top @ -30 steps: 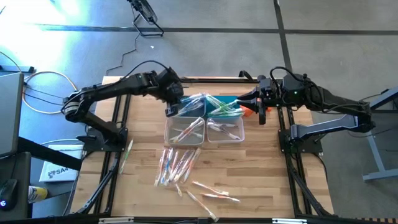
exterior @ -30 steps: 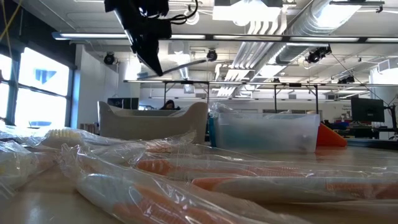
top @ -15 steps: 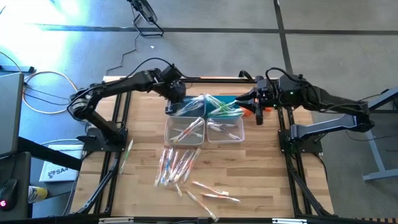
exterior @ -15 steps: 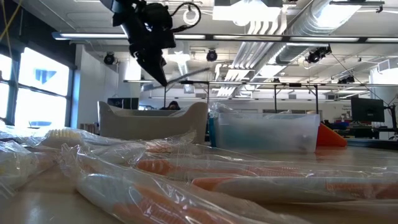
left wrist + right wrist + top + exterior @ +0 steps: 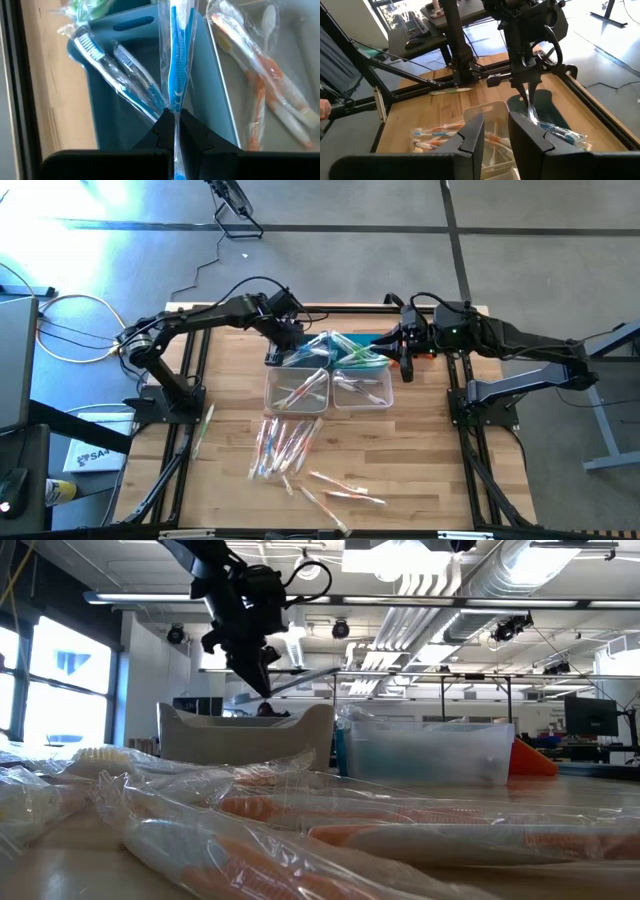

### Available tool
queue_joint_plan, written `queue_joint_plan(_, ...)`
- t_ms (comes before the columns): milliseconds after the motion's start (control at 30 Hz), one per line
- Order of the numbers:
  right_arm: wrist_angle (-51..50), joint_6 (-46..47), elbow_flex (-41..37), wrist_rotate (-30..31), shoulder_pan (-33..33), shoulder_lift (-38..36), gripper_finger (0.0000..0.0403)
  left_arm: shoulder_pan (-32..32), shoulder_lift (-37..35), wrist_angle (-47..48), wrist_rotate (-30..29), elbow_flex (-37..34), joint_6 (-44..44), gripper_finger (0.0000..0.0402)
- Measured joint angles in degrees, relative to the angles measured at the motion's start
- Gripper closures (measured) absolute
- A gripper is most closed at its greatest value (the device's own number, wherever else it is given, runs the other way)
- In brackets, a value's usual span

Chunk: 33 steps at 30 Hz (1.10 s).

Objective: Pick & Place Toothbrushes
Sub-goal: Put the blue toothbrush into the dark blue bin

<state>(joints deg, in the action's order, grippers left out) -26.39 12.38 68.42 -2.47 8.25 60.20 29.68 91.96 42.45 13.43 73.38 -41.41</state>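
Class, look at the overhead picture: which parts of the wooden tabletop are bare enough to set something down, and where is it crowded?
Bare wood lies right of the loose toothbrushes, toward the table edge, and between them and the stray green toothbrush on the left. The far middle is crowded: four bins with both arms above.

Two dark six-joint arms on black frame bases

The left arm is matt black, built of slim tubular links with rounded joint housings and a black cable looping over its wrist; its gripper ends in two flat, angular black fingers. The right arm has the same black links above a grey lower section, with looped black cables at its wrist. Its gripper shows two broad, dark, bevelled fingers.
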Motion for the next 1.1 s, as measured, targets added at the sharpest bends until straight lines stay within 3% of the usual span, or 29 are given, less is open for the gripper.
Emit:
queue_joint_plan(400,0.22,4.26,0.01,0.93,0.0,-0.04,0.0322,7.71,2.62,-1.61,5.81,0.07,-4.81,0.04)
queue_joint_plan(700,0.46,4.52,0.01,3.0,0.0,-0.04,0.0322,7.81,6.46,-2.41,8.14,0.04,-6.58,0.04)
queue_joint_plan(1100,0.46,4.55,0.01,2.54,0.0,-0.04,0.0322,7.82,10.27,-2.63,6.56,0.02,-8.04,0.04)
